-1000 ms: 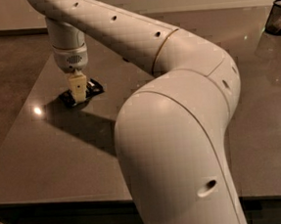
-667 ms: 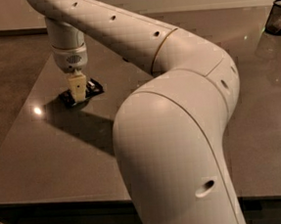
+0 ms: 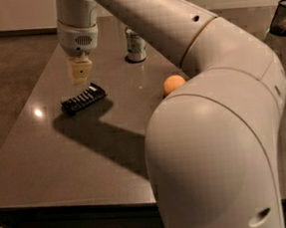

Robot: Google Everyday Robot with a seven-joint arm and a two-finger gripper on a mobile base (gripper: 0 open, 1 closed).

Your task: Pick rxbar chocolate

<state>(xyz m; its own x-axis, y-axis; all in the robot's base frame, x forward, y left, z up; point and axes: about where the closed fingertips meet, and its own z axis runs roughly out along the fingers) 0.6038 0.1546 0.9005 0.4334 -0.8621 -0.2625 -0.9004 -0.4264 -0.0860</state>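
The rxbar chocolate [image 3: 84, 98], a flat black bar with white stripes, lies on the grey table [image 3: 47, 159] at the left. My gripper [image 3: 80, 75] hangs from the white arm just above the bar's far side, lifted off it and holding nothing I can see. The bar is fully in view and rests flat on the table.
A silver-green drink can [image 3: 135, 45] stands at the back of the table. A round orange fruit [image 3: 173, 84] lies right of the bar, next to my arm's large elbow [image 3: 211, 155]. A black mesh holder [image 3: 283, 17] stands at the far right.
The gripper has risen from down at the bar to a little above it. The bar stays on the table and now shows whole. The can and the orange have come into view.
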